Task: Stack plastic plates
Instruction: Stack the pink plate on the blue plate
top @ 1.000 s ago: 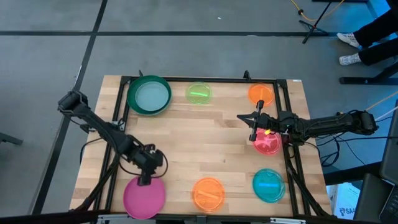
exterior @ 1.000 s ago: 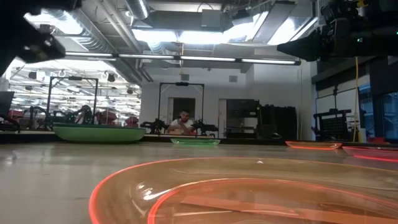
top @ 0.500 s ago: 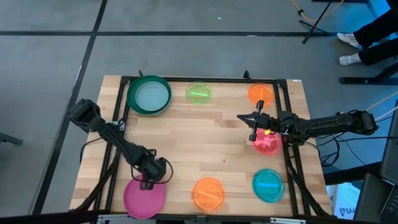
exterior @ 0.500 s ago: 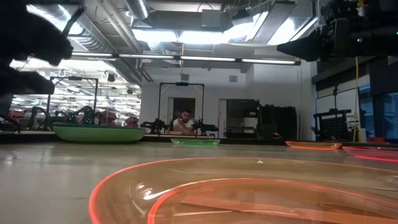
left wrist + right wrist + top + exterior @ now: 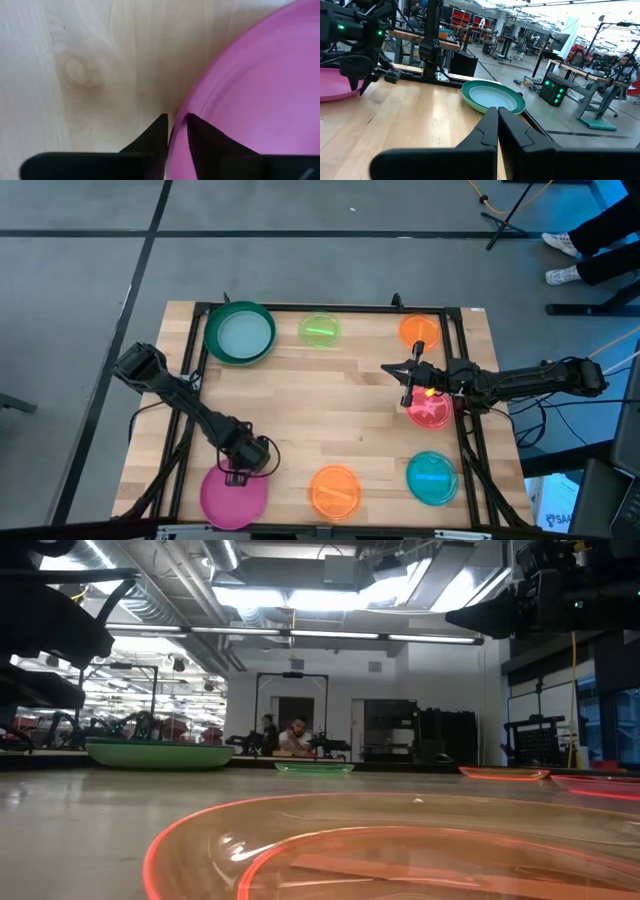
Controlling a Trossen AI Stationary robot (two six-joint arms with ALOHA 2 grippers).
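**Left end effector drops onto the magenta plate's rim**

Over the last second the left end effector [image 5: 235,476] has dropped almost straight down at the near edge, and its fingers [image 5: 156,135] now straddle the rim of the magenta plate [image 5: 260,100], slightly spread with the rim in the gap, one tip outside on the table [image 5: 90,60] and one inside. By my judgement, a pinch comes next, making this the first plate lifted.

Just beyond it lies the near orange plate [image 5: 335,491], then the teal plate [image 5: 432,478]. Farther off, the right end effector [image 5: 408,375], unmoved and pressed together, hovers beside the red-pink plate [image 5: 430,411]. Farthest sit the far orange plate [image 5: 420,329], lime plate [image 5: 320,330] and dark green plate [image 5: 240,333].
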